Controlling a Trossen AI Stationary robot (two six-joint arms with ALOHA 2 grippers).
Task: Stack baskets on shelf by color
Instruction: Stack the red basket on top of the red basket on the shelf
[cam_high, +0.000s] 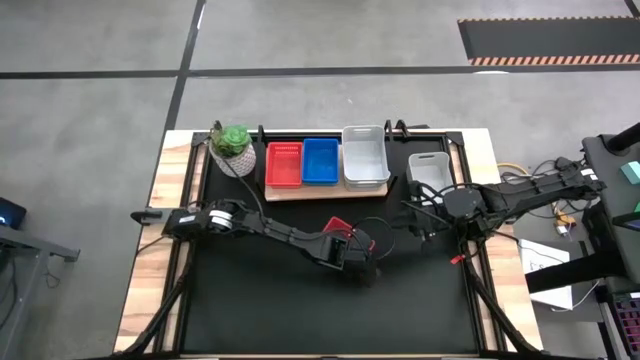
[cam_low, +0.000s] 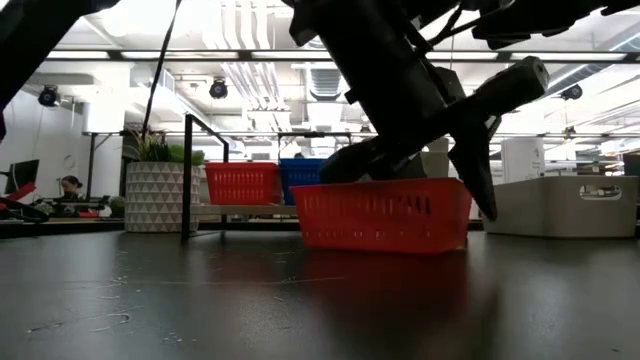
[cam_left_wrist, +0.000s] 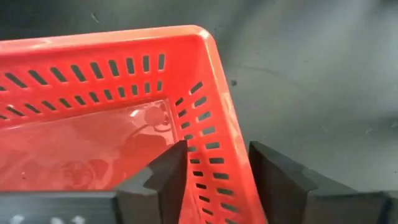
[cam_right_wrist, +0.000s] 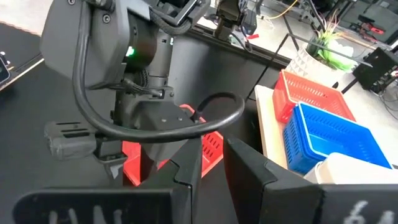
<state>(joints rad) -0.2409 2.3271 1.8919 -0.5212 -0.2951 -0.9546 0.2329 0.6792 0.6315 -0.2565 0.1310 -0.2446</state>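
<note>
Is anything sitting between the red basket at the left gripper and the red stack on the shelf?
Nothing visible. The left gripper straddles one wall of the loose red basket, and only bare black tabletop lies between it and the red stack on the shelf.

grey floor (cam_high: 90, 40) with dark lines, a striped mat (cam_high: 545, 40) far right, white lights (cam_low: 245, 75) on the ceiling
</note>
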